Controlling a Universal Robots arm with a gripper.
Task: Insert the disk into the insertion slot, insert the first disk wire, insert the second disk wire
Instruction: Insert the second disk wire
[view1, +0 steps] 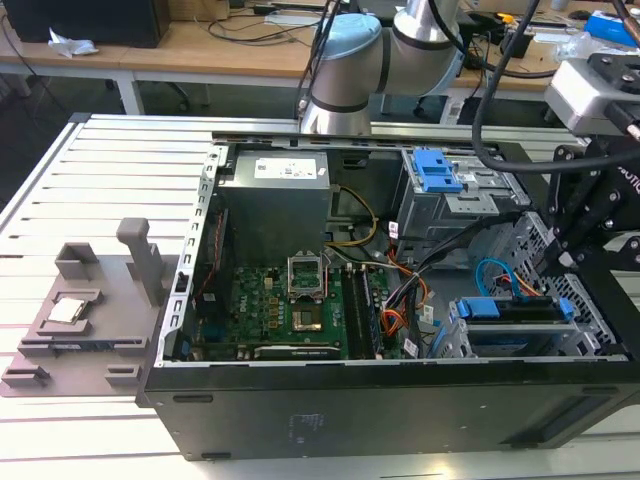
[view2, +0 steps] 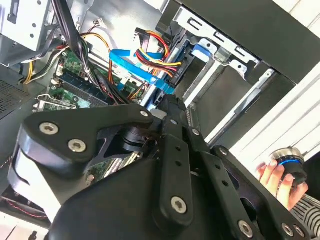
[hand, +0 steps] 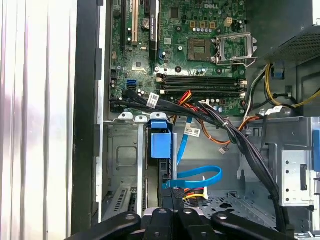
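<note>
Now, inside the open black computer tower (view1: 330, 420), the robot's black gripper (hand: 172, 212) hangs directly over the back edge of the blue-framed silver-grey hard drive (hand: 161, 145), which stands on edge in the silver perforated sheet-metal drive cage (hand: 120, 150), its long axis running straight away from the fingers toward the green motherboard (hand: 175, 45). The flat light blue cable (hand: 200, 175) and the red-orange-black strand bundle (hand: 195, 192) meet just beside the fingertips; whether the jaws grip anything cannot be told.
</note>
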